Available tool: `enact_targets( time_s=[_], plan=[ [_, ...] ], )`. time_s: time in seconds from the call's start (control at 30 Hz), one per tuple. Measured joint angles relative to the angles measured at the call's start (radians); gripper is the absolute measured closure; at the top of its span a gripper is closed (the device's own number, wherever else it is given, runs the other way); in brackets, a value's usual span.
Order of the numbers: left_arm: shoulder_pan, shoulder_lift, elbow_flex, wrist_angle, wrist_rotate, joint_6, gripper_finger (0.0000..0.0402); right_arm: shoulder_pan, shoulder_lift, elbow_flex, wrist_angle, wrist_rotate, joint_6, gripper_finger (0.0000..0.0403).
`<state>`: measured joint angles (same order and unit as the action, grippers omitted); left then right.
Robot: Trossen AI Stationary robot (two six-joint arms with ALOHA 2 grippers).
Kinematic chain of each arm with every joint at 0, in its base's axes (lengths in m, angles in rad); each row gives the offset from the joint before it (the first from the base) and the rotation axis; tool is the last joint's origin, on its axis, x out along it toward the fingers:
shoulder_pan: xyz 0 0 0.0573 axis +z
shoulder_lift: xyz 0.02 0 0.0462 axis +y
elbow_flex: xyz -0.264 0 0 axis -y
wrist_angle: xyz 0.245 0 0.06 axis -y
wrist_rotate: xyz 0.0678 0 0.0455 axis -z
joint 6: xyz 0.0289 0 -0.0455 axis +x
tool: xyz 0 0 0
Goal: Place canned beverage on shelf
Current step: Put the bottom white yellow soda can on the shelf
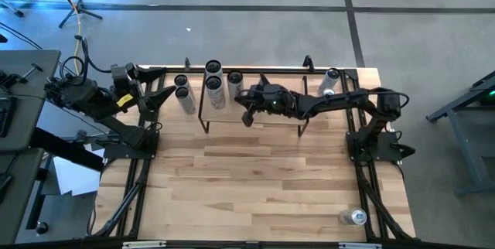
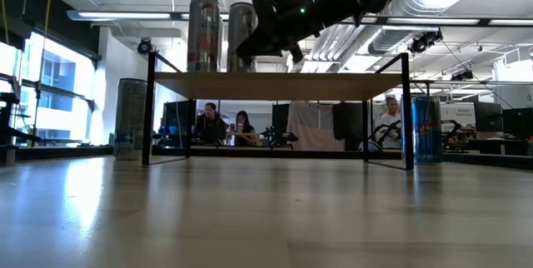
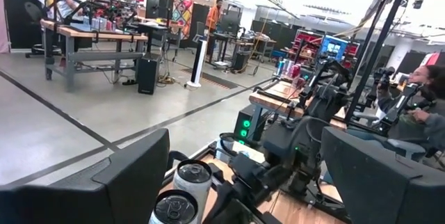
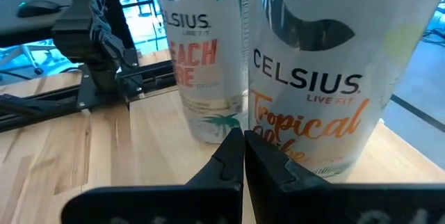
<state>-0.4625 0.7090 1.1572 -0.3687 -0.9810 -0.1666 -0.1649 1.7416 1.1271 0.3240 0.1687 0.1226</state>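
Three cans (image 1: 214, 83) were seen on the shelf (image 1: 255, 117), right gripper (image 1: 247, 116) pinched empty; four cans were left unplaced.

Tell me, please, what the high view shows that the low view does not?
Only the high view shows the left gripper open at the table's far left corner, and a lone can standing near the front right edge. Only the low view shows people seated in the room behind. Both show the shelf with cans on it and the shut right gripper over it.
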Motion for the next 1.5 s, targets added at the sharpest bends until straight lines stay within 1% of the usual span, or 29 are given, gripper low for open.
enact_targets(
  time_s=[0.1,0.37,0.5,0.63,0.77,0.83,0.93,1.07,1.17,1.37,1.5],
  plan=[
    [0.0,0.0,0.0,0.0,0.0,-0.007,0.0057,-0.017,0.0,0.0,0.012,-0.032,0.0,0.0403],
    [0.0,0.0,0.0,0.0,-0.008,-0.007,0.0057,-0.049,0.0,0.0,0.071,-0.037,-0.001,0.0403],
    [0.0,0.0,0.0,0.0,-0.025,-0.007,0.0057,-0.066,0.0,0.0,0.102,-0.074,0.0,0.0403],
    [0.0,0.0,0.0,0.0,-0.026,-0.007,0.0057,-0.067,0.0,0.0,0.108,-0.08,0.001,0.0403],
    [0.0,0.0,0.0,0.0,-0.026,-0.014,0.0057,-0.053,0.0,0.0,0.108,-0.155,0.009,0.0403],
    [0.0,0.0,0.0,0.0,-0.026,-0.015,0.0057,-0.039,-0.01,0.0,0.084,-0.173,0.007,0.0403],
    [0.0,0.0,0.0,0.0,-0.026,-0.016,0.0057,-0.023,-0.049,0.0,-0.001,-0.13,-0.014,0.0403],
    [0.0,0.0,0.0,0.0,-0.026,-0.016,0.0057,-0.023,-0.106,0.0,-0.137,-0.014,-0.041,0.0403],
    [0.0,0.0,0.0,0.0,-0.029,-0.016,0.0057,-0.023,-0.123,0.0,-0.181,0.086,-0.058,0.0403],
    [0.0,0.0,0.0,0.007,-0.03,-0.017,0.0057,-0.038,-0.09,0.0,-0.163,0.203,-0.053,0.0403],
    [0.0,0.0,0.0,0.023,-0.03,-0.017,0.0057,-0.051,-0.05,0.0,-0.109,0.212,-0.052,0.0403]
  ],
)
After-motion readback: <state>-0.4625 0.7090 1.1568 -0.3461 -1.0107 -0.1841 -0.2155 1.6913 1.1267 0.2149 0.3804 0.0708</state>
